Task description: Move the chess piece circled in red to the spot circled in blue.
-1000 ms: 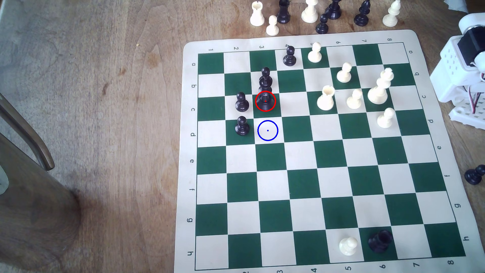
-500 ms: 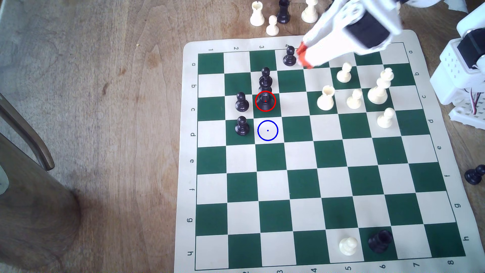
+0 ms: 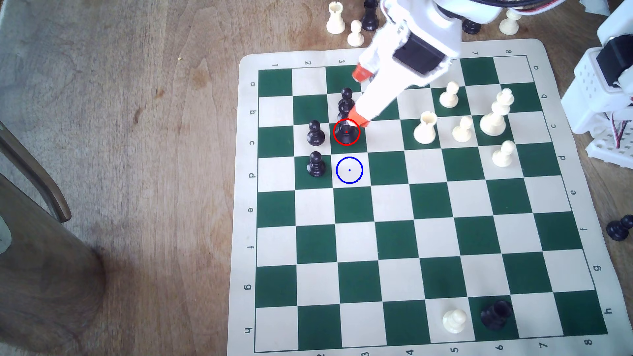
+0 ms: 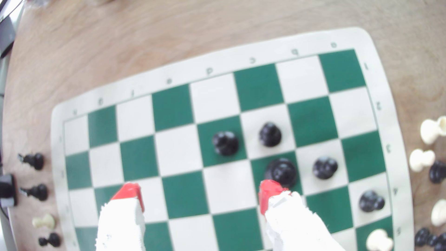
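Since half a second earlier, the gripper (image 3: pixel 358 98) has swung from beside the pawn at the board's far edge to the black cluster, and one red fingertip (image 3: pixel 359 119) now overlaps the top of the ringed piece (image 3: pixel 346 134) in the exterior view. The jaws are spread wide with nothing between them; in the wrist view the second fingertip (image 4: pixel 129 191) sits well apart from the piece (image 4: pixel 282 171), while the near one touches or just overhangs its edge (contact cannot be confirmed).

The ringed piece stands upright on its green square. A black pawn (image 3: pixel 346 99) stands just behind it, on the side away from the blue ring (image 3: pixel 349 170). Two more pawns (image 3: pixel 315 134) (image 3: pixel 315 165) stand just beside the piece and the blue ring, toward the exterior view's left. The blue ring marks the bare cream square next to the piece, on the side away from the rear pawn.

Step in hand, as judged: approach and centring, with the grasp not yet made.

To do it well:
- Shift the gripper sideways until the piece lies midway between the jaws.
- Descend to the slim stem, not the broad base.
- Keep both fingers clear of the rear pawn and the side pawns; a knock would likely topple them.
- Close only once centred, then lift straight up.
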